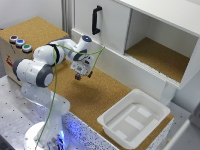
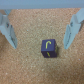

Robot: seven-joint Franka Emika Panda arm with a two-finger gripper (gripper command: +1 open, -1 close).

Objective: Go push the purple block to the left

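The purple block [image 2: 48, 48] is a small dark cube with a yellow mark on its top face, lying on the cork surface. In the wrist view it sits between my two pale fingers [image 2: 70, 31], nearer one of them and touching neither. My gripper [image 2: 39, 46] is open and empty. In the exterior view the gripper [image 1: 82, 74] hangs low over the cork tabletop [image 1: 100, 92], in front of the white cabinet. A small dark shape right under it may be the block; I cannot tell for sure.
A white plastic bin [image 1: 134, 118] stands at the exterior view's lower right. The white cabinet has a door with a black handle [image 1: 96, 20] and an open shelf [image 1: 157, 55]. A box with coloured buttons [image 1: 20, 43] stands at the exterior view's left.
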